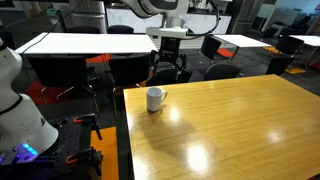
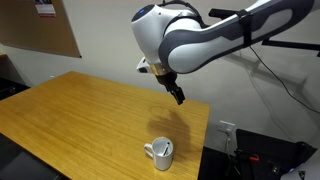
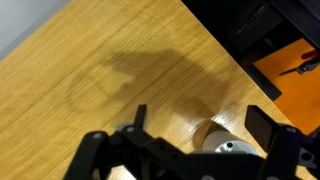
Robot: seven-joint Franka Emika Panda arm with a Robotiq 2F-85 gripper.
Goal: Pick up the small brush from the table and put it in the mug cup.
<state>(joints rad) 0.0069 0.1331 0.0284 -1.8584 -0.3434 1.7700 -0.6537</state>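
Note:
The white mug cup (image 1: 156,98) stands upright on the light-wood table (image 1: 230,130) near its corner, and shows in both exterior views (image 2: 160,152). My gripper (image 1: 168,66) hangs well above the mug, open, with nothing between its fingers (image 2: 178,95). In the wrist view the two dark fingers are spread wide (image 3: 200,120) and the mug (image 3: 212,133) sits below them, partly hidden by the gripper body. The small brush stands inside the mug.
White-topped tables (image 1: 90,42) with dark chairs stand beyond the table's far edge. The robot's white base (image 1: 18,100) is beside the table. An orange surface (image 3: 292,72) lies past the table edge. A cork board (image 2: 40,25) hangs on the wall.

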